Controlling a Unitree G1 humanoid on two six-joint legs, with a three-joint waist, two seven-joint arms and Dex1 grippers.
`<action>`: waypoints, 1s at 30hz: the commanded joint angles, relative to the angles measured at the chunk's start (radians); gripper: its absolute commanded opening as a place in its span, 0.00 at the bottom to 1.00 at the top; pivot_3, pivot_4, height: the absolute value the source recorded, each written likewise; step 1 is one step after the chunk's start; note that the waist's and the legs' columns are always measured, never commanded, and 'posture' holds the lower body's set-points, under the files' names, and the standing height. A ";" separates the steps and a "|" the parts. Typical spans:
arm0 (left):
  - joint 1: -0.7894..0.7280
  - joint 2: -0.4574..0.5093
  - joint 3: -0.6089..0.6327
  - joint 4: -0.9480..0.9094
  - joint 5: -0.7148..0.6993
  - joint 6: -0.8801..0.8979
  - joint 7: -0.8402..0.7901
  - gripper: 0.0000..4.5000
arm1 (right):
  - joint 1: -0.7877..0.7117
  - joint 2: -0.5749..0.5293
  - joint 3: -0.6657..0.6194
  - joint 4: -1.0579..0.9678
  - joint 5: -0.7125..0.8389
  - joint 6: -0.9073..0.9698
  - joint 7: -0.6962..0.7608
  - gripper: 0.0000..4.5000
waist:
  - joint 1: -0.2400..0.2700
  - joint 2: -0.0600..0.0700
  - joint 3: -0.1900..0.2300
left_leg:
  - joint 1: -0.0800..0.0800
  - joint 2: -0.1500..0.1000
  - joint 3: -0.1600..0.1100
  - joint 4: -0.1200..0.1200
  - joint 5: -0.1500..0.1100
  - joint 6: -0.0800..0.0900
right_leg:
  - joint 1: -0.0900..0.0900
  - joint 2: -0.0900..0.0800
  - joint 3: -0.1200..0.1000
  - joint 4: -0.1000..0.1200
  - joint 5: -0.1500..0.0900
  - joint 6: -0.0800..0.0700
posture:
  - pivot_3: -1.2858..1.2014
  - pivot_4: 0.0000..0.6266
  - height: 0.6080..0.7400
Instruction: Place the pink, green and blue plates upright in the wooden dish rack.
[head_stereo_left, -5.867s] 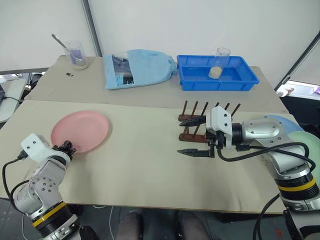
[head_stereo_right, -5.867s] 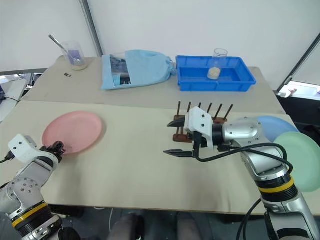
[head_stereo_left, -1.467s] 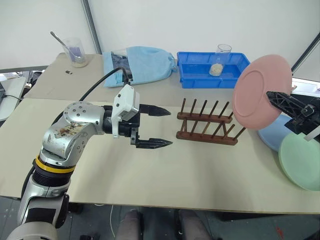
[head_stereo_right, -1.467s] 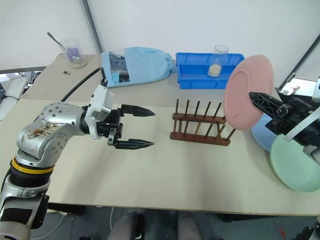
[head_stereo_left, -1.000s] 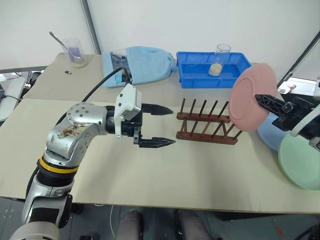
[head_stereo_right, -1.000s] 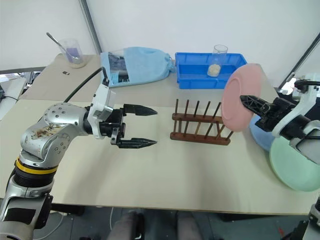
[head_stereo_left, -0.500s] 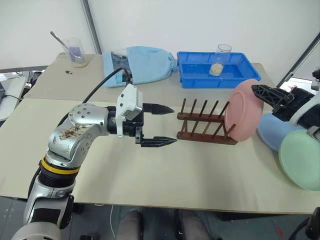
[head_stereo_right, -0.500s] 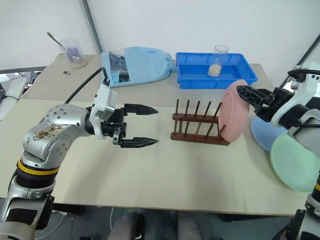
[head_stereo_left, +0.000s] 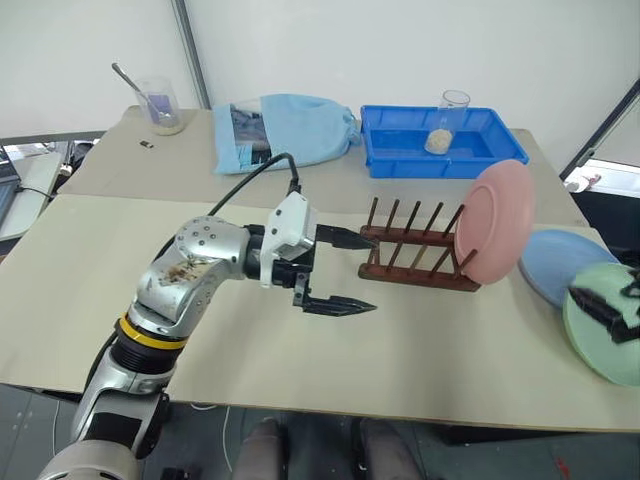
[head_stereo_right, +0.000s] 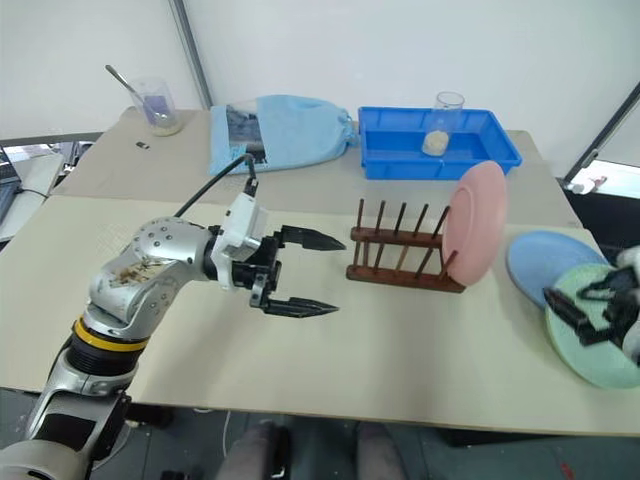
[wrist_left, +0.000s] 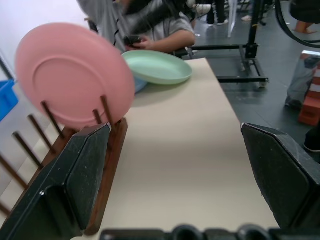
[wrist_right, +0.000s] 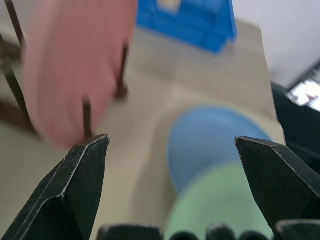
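**Pink plate racked, two left to go**

Standing on edge at the right end of the rack (head_stereo_left: 417, 252): pink plate (head_stereo_left: 494, 221), propped between the last pegs, leaning a little to the right, face turned left toward the other pegs, disc plane running near-to-far across the rails. Flat on the table to the right: blue plate (head_stereo_left: 557, 264), with green plate (head_stereo_left: 600, 320) nearer and overlapping its rim. Well above the green plate, right gripper (head_stereo_right: 575, 315), fingers spread wide, clamped on nothing. Hovering just left of the rack, left gripper (head_stereo_left: 346, 270), fingers also wide apart and empty, pointing right along the rails.

Step in hand, by the look of it: fetching the next plate, probably the green one lying on top. Best done by catching the near rim with one finger under and one over, lifting clear of the blue plate without dragging it, then tipping the disc upright before lowering into a free slot left of the pink. Worth keeping clear of the leaning pink plate, loosely seated and likely easy to knock over.
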 joint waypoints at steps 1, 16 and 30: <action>-0.028 -0.024 -0.020 -0.009 0.007 -0.033 -0.022 1.00 | 0.069 0.064 0.098 -0.047 -0.157 -0.099 -0.049 0.99 | -0.012 0.001 -0.001 | 0.002 0.000 0.001 0.001 0.000 0.000 | 0.001 0.000 0.001 0.000 0.000 -0.001 | 0.52 0.24 0.67; -0.040 -0.069 -0.046 0.003 0.038 -0.060 -0.038 1.00 | -0.034 0.193 0.340 0.129 -0.416 -0.135 -0.153 0.81 | -0.020 0.003 -0.002 | 0.005 -0.002 0.001 -0.001 0.000 0.001 | 0.004 0.000 0.005 0.000 0.000 -0.001 | 0.52 0.24 0.67; -0.038 -0.030 -0.036 -0.018 0.006 -0.009 -0.072 1.00 | -0.098 0.257 0.352 0.156 -0.457 -0.106 -0.169 0.00 | -0.020 0.003 -0.002 | 0.005 -0.002 0.001 -0.001 0.000 0.001 | 0.004 0.001 0.005 0.000 0.000 0.000 | 0.52 0.24 0.67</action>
